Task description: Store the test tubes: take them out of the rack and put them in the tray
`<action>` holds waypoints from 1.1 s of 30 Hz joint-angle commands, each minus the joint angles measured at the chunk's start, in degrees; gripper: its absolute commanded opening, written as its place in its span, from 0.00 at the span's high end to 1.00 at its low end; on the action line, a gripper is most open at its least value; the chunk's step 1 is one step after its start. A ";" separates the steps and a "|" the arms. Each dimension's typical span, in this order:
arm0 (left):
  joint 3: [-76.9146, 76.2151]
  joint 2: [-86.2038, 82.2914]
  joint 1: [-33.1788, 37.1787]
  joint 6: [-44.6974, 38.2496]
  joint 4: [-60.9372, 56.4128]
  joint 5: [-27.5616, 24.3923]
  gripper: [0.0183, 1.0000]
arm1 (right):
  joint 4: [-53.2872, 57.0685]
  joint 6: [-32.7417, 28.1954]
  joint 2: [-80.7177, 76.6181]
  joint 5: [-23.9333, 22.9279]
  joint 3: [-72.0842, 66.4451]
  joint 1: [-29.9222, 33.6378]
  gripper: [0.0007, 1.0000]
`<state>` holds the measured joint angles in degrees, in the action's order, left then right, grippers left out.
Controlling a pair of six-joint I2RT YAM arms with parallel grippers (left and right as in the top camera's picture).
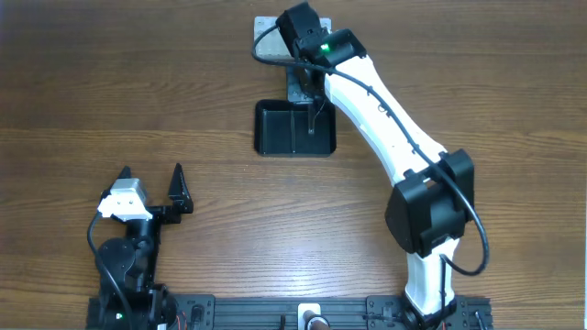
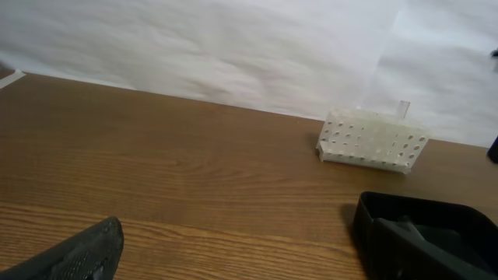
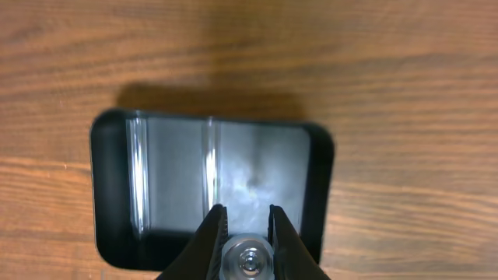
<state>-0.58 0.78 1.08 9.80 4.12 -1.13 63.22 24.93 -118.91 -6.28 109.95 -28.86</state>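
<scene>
Above the black tray (image 3: 315, 187), far side of the desk (image 1: 138, 82): one test tube (image 3: 247, 261), seen end-on, pinched between the fingers of the right pincer (image 3: 247, 222), which points straight down over the tray's inside. Tray contents: what appear to be two clear tubes, one (image 3: 138, 171) along a side wall, one (image 3: 210, 163) near the middle, lying parallel on the floor. Rack (image 2: 372, 140): pale, perforated, just beyond the tray and apart from it; one tube (image 2: 404, 107) stands upright at a far corner. In the top view the rack (image 1: 266, 35) is largely covered by the right arm (image 1: 385, 119). Left pincer (image 1: 151, 181): fingers spread wide, holding nothing, raised over the desk's near left, well apart from tray and rack.
</scene>
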 commanded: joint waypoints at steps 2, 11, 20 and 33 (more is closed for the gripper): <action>0.24 -0.44 -0.24 -1.05 0.26 -0.57 0.00 | 1.46 1.20 -4.07 5.51 1.05 0.44 0.98; 0.24 -0.44 -0.24 -1.05 0.26 -0.57 0.00 | 1.51 1.20 -5.03 6.45 1.05 1.86 0.98; 0.24 -0.44 -0.24 -1.05 0.26 -0.57 0.00 | 0.90 1.18 -7.19 6.40 1.03 2.54 0.98; 0.24 -0.44 -0.24 -1.05 0.26 -0.57 0.00 | -1.55 1.18 -11.32 6.23 1.03 2.45 0.98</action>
<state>-0.58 0.78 1.08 9.80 4.12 -1.10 61.84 25.58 -128.51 -0.30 109.95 -26.55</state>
